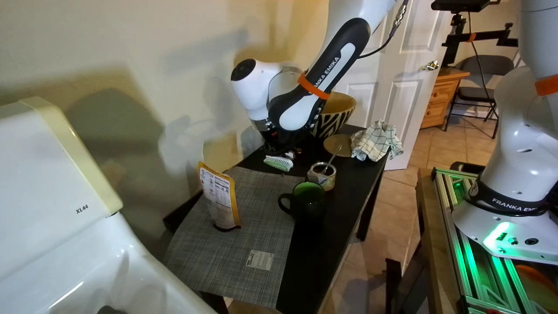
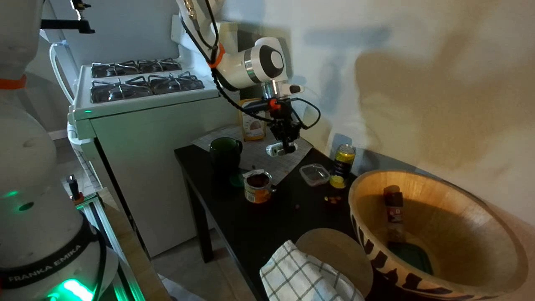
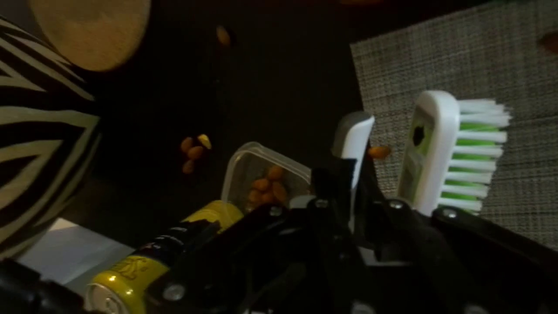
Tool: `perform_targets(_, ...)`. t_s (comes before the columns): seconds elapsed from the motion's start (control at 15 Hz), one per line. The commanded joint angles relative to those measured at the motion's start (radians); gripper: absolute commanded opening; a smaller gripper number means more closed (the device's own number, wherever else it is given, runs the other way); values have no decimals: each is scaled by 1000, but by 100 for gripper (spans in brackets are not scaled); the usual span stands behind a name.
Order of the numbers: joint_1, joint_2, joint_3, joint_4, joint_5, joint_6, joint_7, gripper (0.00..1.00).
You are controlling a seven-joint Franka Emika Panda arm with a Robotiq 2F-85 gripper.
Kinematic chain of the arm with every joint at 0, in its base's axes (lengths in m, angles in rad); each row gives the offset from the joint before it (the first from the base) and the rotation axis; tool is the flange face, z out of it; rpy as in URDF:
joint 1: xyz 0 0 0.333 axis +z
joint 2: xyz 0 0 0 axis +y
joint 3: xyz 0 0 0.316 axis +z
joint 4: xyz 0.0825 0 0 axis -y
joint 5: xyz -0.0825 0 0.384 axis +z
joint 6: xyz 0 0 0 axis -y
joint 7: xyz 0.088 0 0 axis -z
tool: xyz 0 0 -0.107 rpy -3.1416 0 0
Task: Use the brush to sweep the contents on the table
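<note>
My gripper (image 3: 352, 174) is shut on the handle of a white and green brush (image 3: 436, 150); in the wrist view a strip of white handle shows between the fingertips, and the bristles point right. In both exterior views the brush (image 1: 279, 163) appears raised over the black table (image 1: 355, 181), around the grey mat's edge (image 1: 261, 179). Brown nuts are scattered on the table: a small cluster (image 3: 195, 152), a lone nut (image 3: 223, 35) and a nut on the mat (image 3: 379, 151). Several others lie in a clear plastic tub (image 3: 235, 174), partly hidden by my fingers.
A yellow can (image 2: 342, 166) and a large zebra-patterned bowl (image 2: 439, 196) stand by the wall. An opened tin (image 2: 258, 188) with a spoon, a dark mug (image 1: 308, 203), a pouch (image 1: 219, 198), a round board (image 2: 338, 255) and a checked cloth (image 2: 307, 271) also occupy the table.
</note>
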Motion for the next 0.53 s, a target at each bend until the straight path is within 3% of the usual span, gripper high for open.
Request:
perform_targets(0.0, 29, -10, 13, 30, -152, -201, 144, 5)
perform_targets(0.27, -2, 55, 65, 126, -230, -446, 245, 5)
perform_targets(0.47, -30, 117, 107, 198, -245, -539, 258, 5)
